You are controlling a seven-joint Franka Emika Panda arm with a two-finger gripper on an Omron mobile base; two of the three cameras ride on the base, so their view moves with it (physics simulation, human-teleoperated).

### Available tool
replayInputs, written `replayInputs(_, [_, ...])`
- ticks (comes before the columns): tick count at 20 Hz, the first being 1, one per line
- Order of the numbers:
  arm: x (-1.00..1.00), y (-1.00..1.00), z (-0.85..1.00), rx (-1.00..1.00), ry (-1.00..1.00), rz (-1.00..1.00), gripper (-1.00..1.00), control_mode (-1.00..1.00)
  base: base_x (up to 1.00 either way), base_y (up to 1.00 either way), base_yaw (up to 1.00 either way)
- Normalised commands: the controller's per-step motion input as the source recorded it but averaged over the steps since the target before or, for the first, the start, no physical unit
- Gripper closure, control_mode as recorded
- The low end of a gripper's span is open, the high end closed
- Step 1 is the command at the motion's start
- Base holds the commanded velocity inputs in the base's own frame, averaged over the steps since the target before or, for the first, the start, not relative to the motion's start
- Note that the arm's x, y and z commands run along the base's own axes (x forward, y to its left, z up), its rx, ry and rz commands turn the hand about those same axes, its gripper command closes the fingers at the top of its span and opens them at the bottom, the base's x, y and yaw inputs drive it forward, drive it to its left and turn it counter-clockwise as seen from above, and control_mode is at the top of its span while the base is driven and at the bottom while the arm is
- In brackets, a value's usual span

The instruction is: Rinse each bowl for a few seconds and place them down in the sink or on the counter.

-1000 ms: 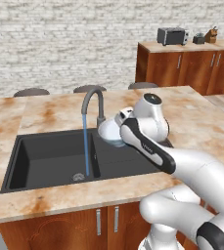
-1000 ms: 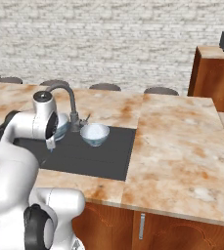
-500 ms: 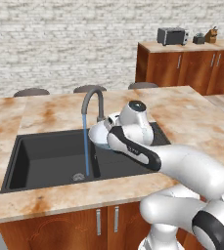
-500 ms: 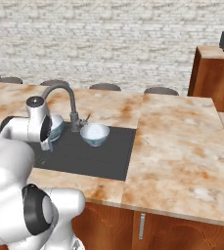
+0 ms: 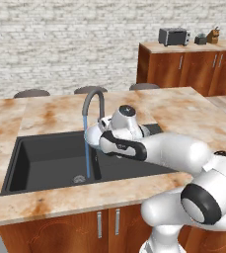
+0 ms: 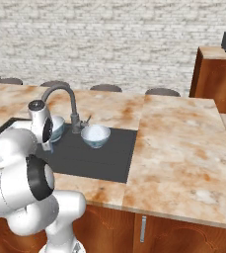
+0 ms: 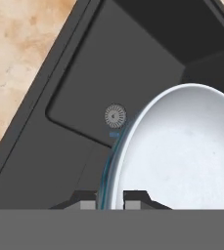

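Bowl one point(image 7: 182, 151) was pinched by its rim between the two dark finger tips of the gripper point(image 7: 109, 199), held over the black basin of the sink point(image 5: 45, 158), close beside the stream point(image 5: 87, 148) that fell from the grey gooseneck faucet point(image 5: 92, 101). In the hand view the rim ran up from between the tips and the bowl's white inside faced the camera; the drain point(image 7: 115, 115) lay below and past the rim. Jaws stood narrow, clamped on that thin rim. The left base view showed the bowl's pale edge point(image 5: 92, 134) just at the water, though whether the stream actually struck it was hard to tell at this size.

Bowl two point(image 6: 95, 135) sat upright on the flat drainboard point(image 6: 109, 153), near the faucet base and apart from the arm.

Risks, as judged:
- An edge grip on a wet, smooth rim offered little hold; the bowl could pivot or slip into the basin, especially if water weight gathered inside.
- The held bowl sat near the faucet neck; a swing toward the stream could knock rim against metal and twist the grip.
- A sideways sweep toward the drainboard could clip the second bowl.
- If the bowl stopped short of the stream, the rinse would not count.
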Motion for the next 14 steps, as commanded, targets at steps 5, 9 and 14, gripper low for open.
replayInputs(5, [0.38, 0.22, -0.23, 0.01, 0.0, -0.02, 1.0, -1.0, 0.0, 0.0, 0.0])
replayInputs(9, [0.46, 0.24, -0.27, 0.0, 0.0, -0.03, 1.0, -1.0, 0.0, 0.0, 0.0])
replayInputs(14, [0.35, 0.2, -0.14, 0.0, 0.0, -0.03, 1.0, -1.0, 0.0, 0.0, 0.0])
